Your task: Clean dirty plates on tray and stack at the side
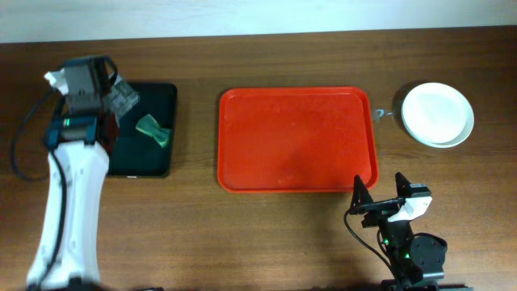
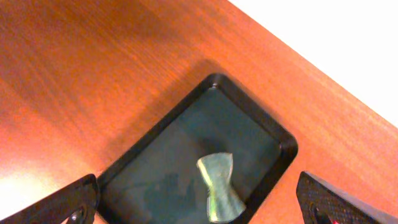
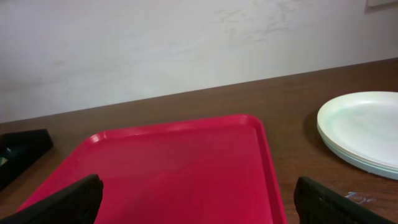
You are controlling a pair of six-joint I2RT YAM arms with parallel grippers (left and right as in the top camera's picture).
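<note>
Overhead: one red tray (image 1: 297,139) is seen mid-frame, and one stack of plates (image 1: 437,114) lies at upper right, apart from it. One black tray (image 1: 149,158) at left holds one green cloth (image 1: 154,130).

Left wrist: the left gripper (image 2: 196,188) is spread wide above the cloth.

Right wrist: the right gripper (image 3: 198,190) is spread wide before the tray. The number of stacked plates cannot be told.

- A small black tray (image 2: 186,146) with rounded corners sits diagonally on the brown wooden table (image 2: 93,74)
- A crumpled green cloth (image 2: 219,186), pinched at its middle, lies inside the tray
- The left gripper (image 2: 200,205) hangs above it, dark fingertips (image 2: 65,202) spread wide at the bottom corners, holding nothing
- A plain white surface (image 2: 348,43) fills the top right, beyond the table edge
</note>
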